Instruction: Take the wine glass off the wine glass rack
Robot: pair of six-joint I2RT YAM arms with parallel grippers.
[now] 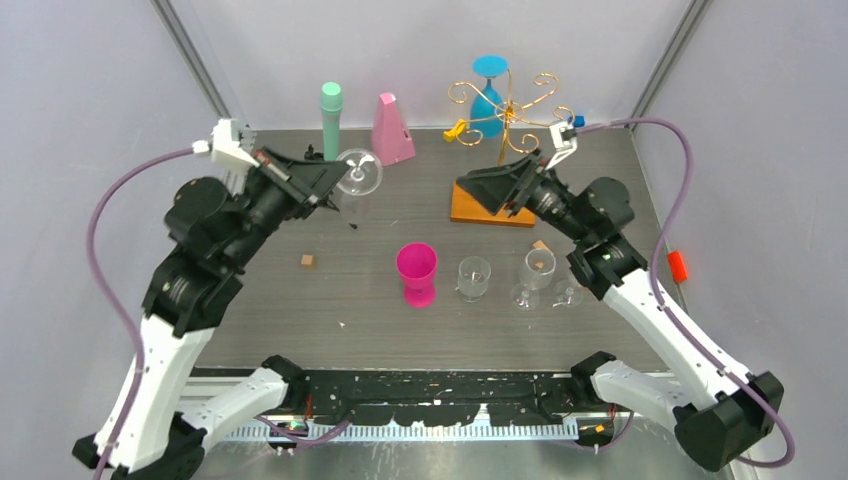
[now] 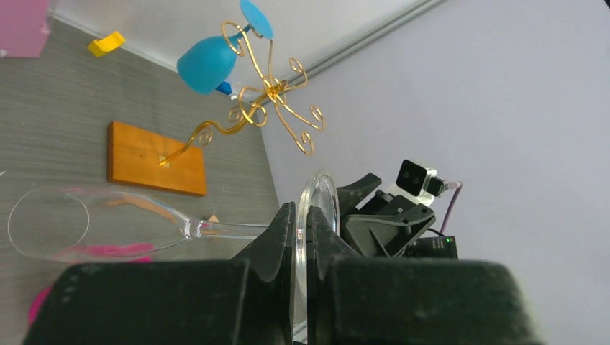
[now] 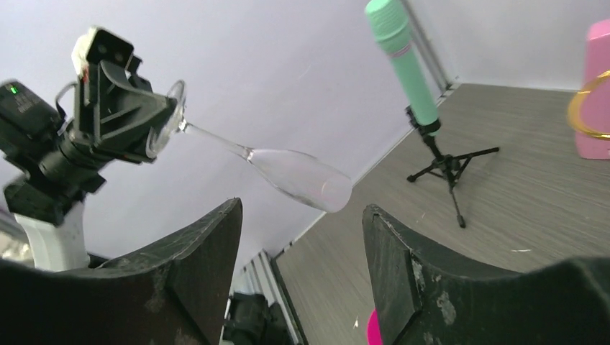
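The job is still under way: the left fingers (image 2: pixel 277 241) pinch the foot of a clear wine glass (image 2: pixel 54 224), held upside down in the air well left of the rack (image 1: pixel 510 112) and touching none of its wire. A blue glass (image 1: pixel 487 100) hangs upside down on the rack. The right fingers (image 3: pixel 208 251) are spread and empty, just in front of the rack's base. What comes next, I judge, is passing the glass to the right fingers.

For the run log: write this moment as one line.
left tool: shut on foot of clear wine glass, glass upside down | right tool: open, empty | wine glass rack: blue glass hanging inverted
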